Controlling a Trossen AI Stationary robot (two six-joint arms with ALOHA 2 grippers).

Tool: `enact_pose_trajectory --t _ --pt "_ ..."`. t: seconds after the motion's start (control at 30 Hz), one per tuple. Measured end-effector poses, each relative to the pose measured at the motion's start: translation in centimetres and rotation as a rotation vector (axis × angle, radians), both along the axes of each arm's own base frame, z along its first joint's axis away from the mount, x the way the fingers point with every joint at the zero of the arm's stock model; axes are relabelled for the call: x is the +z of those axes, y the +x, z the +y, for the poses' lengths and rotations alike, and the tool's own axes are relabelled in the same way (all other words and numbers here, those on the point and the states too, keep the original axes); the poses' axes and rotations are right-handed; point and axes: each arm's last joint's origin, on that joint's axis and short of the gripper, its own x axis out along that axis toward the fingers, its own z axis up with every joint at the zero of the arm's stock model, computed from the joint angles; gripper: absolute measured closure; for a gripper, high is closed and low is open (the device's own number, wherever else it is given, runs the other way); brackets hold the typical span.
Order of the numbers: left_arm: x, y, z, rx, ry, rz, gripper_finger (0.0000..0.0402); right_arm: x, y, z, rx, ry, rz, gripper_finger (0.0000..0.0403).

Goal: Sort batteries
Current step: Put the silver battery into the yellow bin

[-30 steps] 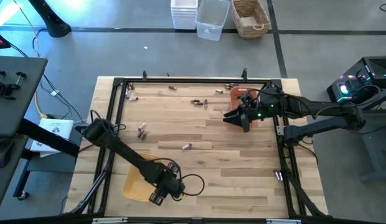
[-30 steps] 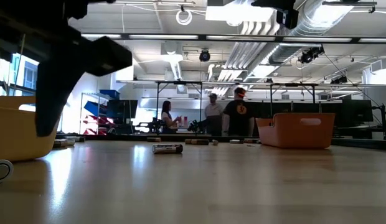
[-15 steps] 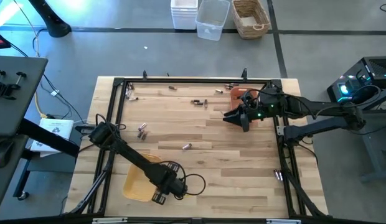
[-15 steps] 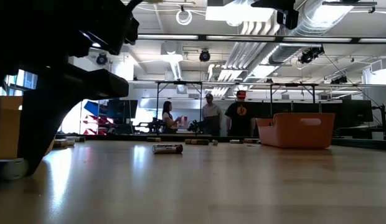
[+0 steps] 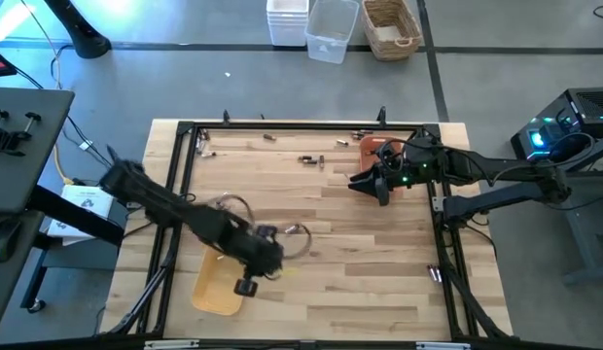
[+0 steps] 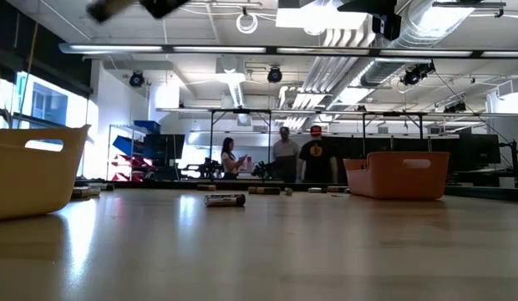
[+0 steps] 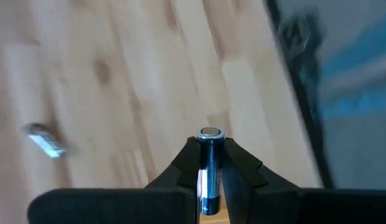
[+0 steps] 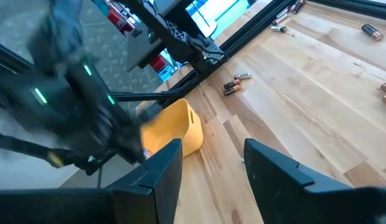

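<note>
Since a second ago, the left arm has swung up off the table's near edge, and its gripper [image 5: 246, 286] now hangs by the yellow tray [image 5: 216, 289]. From above, the right gripper [image 5: 365, 182] waits beside the orange tray [image 5: 368, 148], and loose batteries [image 5: 292, 228] lie scattered over the table [image 5: 360, 253].

Level with the table, the left arm has left the foreground; one cell [image 6: 224, 200] lies mid-table, with people standing far behind.

At the left wrist, the fingers [image 7: 180, 168] pinch a battery [image 7: 209, 168] upright, its silver cap showing.

At the right wrist, the dark fingers [image 8: 162, 168] stand spread and empty, facing the yellow tray.

To finish well, the left arm should probably centre the cell over the correct tray, drop low, then release, so the cell cannot bounce out.
</note>
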Motion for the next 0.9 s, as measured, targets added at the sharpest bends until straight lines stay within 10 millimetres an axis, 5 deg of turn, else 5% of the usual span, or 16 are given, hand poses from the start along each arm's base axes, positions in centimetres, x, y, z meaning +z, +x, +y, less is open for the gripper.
enact_pose_trajectory --t 0.13,0.23,0.43,0.57,0.67,0.9 --pt "3.3 -3.2 0.6 0.139 -0.015 -0.045 0.0375 0.0 0.0 0.0 -0.001 0.000 0.000 0.0236" --pt "3.6 -6.1 -0.2 0.197 0.012 0.039 0.0375 0.0 0.0 0.0 -0.001 -0.002 0.001 0.0236" --pt "-1.3 -9.9 -3.0 0.244 0.073 0.207 0.0375 -0.1 0.1 -0.1 -0.026 -0.038 0.004 0.0236" --pt "-5.8 -10.6 -3.5 0.294 0.054 0.245 0.0369 0.0 0.1 -0.1 -0.038 -0.043 0.002 0.0236" --pt "-8.0 -10.6 -3.1 0.347 -0.028 0.294 0.0328 0.0 0.1 -0.1 -0.039 -0.038 0.002 0.0236" --pt "-8.2 -9.9 -1.5 0.310 -0.103 0.394 0.0222 -0.1 0.1 -0.2 -0.053 -0.040 0.004 0.0236"
